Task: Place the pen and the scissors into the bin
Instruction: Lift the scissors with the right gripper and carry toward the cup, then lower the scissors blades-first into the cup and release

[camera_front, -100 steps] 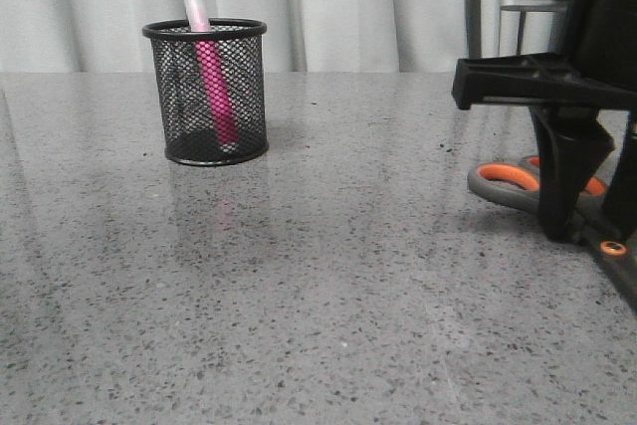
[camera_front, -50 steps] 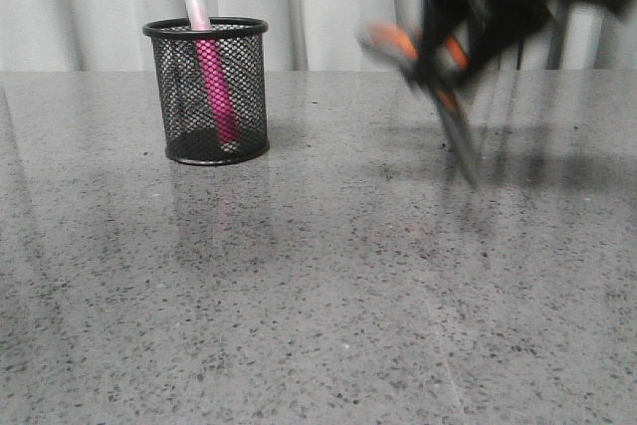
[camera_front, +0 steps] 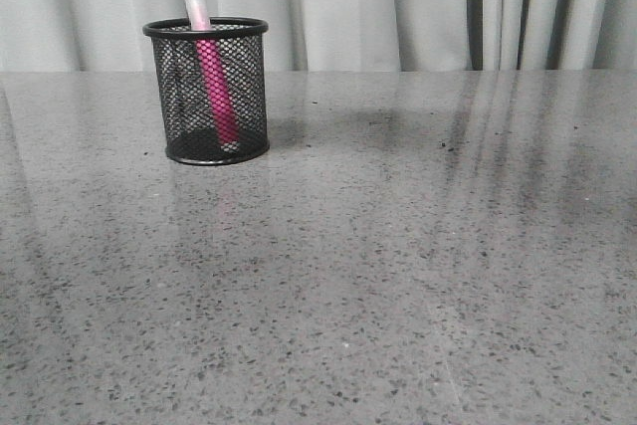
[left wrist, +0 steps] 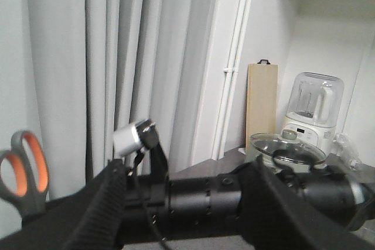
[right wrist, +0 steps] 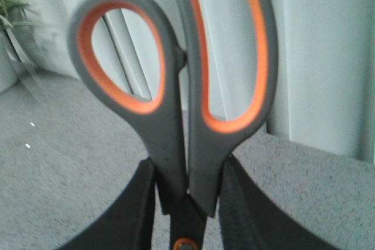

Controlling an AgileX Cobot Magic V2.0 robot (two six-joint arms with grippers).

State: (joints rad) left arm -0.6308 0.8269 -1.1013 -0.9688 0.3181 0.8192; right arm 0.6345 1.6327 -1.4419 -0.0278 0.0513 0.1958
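The right claw (right wrist: 187,203) is clamped on the big grey scissors with orange loops (right wrist: 193,80), held high. The pink stick pen (camera_front: 212,87) stands in the black mesh cup (camera_front: 206,92) near the bench's far left edge. Lower the blades in slowly, beside the pen. The left claw is part open.

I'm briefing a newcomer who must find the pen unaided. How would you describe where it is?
Start at the grey speckled table and find the black mesh bin standing at its far left. The pen leans inside it, bright pink with a pale tip poking above the rim, the only coloured thing there.
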